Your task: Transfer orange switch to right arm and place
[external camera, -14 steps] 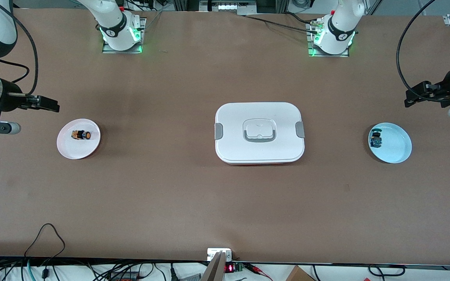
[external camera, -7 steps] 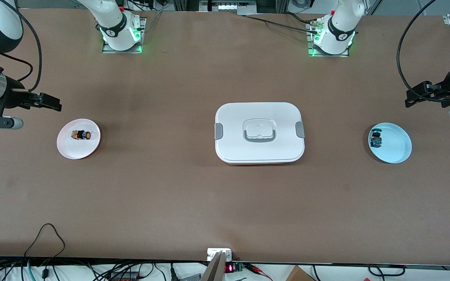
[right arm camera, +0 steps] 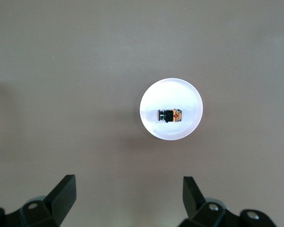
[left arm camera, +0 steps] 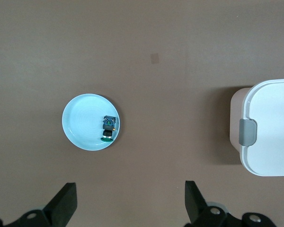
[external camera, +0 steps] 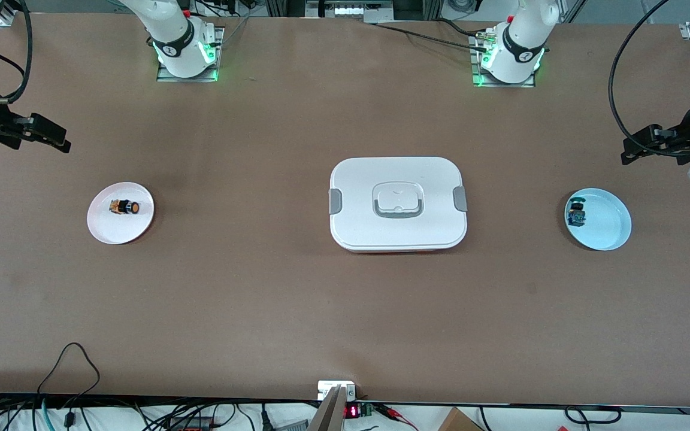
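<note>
Right gripper: empty, fingers apart; it has pulled back toward the table's edge, away from the white plate.
Left gripper: spread wide, empty, waiting unmoved near the blue plate.
Orange switch: lying on its side on the white plate, untouched.
Green-capped switch: on the blue plate.
Lidded box: mid-table, closed.
Meaning: the retreat suggests no pickup has begun yet.

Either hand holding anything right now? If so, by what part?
Nothing held. Left hand and right hand are open and empty; orange switch lies on the white plate.
</note>
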Motion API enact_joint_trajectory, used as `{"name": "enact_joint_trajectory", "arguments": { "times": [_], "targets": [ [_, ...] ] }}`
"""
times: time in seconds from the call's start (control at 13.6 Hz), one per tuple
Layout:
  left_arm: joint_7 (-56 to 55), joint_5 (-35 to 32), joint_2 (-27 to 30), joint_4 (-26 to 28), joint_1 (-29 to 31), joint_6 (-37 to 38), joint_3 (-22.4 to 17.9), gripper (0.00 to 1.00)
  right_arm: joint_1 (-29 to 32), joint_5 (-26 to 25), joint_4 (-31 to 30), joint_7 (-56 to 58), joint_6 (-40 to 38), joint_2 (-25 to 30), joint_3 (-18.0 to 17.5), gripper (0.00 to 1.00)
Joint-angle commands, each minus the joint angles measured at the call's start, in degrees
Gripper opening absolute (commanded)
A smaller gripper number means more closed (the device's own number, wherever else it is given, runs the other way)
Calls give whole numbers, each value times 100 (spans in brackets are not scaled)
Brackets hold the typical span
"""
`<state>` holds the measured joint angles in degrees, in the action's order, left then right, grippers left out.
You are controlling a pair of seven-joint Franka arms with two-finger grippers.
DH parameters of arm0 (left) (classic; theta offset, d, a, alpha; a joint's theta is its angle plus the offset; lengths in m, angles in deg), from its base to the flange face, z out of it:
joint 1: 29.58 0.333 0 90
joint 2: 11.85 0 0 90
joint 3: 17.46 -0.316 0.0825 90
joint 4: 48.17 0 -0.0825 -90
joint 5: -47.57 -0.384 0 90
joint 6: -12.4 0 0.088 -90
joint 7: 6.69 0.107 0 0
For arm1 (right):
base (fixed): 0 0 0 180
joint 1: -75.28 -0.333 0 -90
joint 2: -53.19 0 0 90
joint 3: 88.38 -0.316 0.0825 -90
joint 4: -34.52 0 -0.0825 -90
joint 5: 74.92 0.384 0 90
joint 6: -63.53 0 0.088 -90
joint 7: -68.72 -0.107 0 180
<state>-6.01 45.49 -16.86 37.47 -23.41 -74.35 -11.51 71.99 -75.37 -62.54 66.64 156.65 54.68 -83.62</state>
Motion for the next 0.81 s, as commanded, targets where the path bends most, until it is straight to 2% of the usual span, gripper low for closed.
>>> {"name": "enact_joint_trajectory", "arguments": {
  "times": [0.0,0.74],
  "targets": [
    [126,-21,78,49,51,-27,29,100,21,-34,-156,443,58,71,-36,100],
    [117,-12,78,40,51,-27,29,100,-14,-25,99,85,-30,9,-72,100]
  ]
}}
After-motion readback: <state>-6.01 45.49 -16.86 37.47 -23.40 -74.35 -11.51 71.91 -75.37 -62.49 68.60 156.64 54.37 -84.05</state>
